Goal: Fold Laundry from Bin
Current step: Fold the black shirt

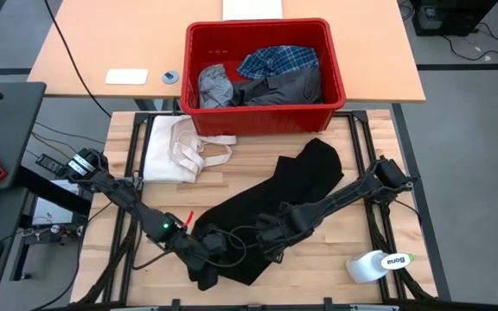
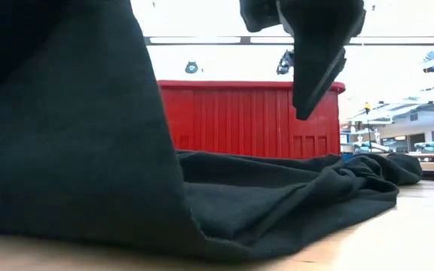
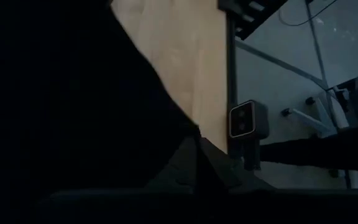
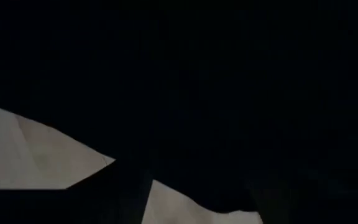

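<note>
Nearby, white bottle – label apparently "Bona" – beside black garment.

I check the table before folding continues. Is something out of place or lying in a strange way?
Yes. A white Bona bottle lies on its side at the table's near right corner, not standing. A cream cloth with strap loops lies beside the red bin. The black garment sprawls crumpled and diagonal, not folded.
</note>
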Controlling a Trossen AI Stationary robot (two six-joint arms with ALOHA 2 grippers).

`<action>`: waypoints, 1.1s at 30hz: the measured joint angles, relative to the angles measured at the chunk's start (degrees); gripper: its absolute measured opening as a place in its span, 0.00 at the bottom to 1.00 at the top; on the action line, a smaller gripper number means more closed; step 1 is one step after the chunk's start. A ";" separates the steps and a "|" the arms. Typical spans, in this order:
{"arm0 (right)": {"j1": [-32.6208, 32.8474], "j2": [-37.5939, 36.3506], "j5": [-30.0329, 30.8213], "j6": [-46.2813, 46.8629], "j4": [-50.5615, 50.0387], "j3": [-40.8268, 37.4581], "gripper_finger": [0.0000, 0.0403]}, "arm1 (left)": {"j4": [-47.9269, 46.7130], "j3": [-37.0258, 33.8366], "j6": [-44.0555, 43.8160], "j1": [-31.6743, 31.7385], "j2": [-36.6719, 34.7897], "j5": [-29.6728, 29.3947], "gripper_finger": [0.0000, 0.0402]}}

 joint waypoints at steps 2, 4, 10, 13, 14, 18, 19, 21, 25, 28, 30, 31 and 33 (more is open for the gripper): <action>0.19 -0.70 -0.40 -0.54 3.82 -0.01 0.66 | 0.33 0.00 0.04 0.41 0.00 0.03 0.02; 1.52 -1.11 0.21 -3.06 10.73 -0.01 0.68 | 0.41 0.00 0.05 1.03 0.00 -0.01 0.02; 4.87 -0.86 0.76 -4.74 31.60 -2.88 0.66 | 1.47 0.00 1.18 2.73 0.00 -0.05 0.02; 4.72 -0.57 2.08 -3.61 37.87 -6.48 0.61 | 3.15 0.00 2.37 3.05 0.00 -0.12 0.02; 4.69 -0.56 3.12 -3.56 40.10 -7.55 0.59 | 3.86 0.00 3.21 3.23 0.00 -0.21 0.02; 4.89 -0.55 6.00 -3.09 45.07 -9.83 0.52 | 5.49 0.00 5.39 3.87 -0.01 -0.36 0.02; 4.88 -0.35 6.37 -3.72 46.45 -10.08 0.50 | 5.89 0.00 5.57 4.02 -0.02 -0.38 0.02; 4.84 -0.23 6.79 -5.67 49.13 -10.24 0.47 | 5.98 0.00 5.63 4.56 -0.03 -0.51 0.02; 5.02 -0.24 9.16 -7.15 50.13 -10.24 0.34 | 6.32 0.00 5.97 5.42 -0.04 -0.56 0.02; 5.04 -0.23 8.90 -7.92 49.80 -10.28 0.18 | 6.58 0.01 6.00 5.89 -0.04 -0.35 0.02; 5.00 -0.23 7.66 -7.95 49.51 -10.34 0.07 | 6.41 0.02 6.06 6.02 -0.04 -0.40 0.02; 4.95 -0.23 7.35 -7.98 49.74 -10.66 0.04 | 6.31 0.02 6.24 6.10 -0.04 -0.40 0.02; 5.00 -0.23 7.64 -7.66 49.77 -11.21 0.03 | 6.16 0.00 7.17 6.28 -0.04 -0.38 0.02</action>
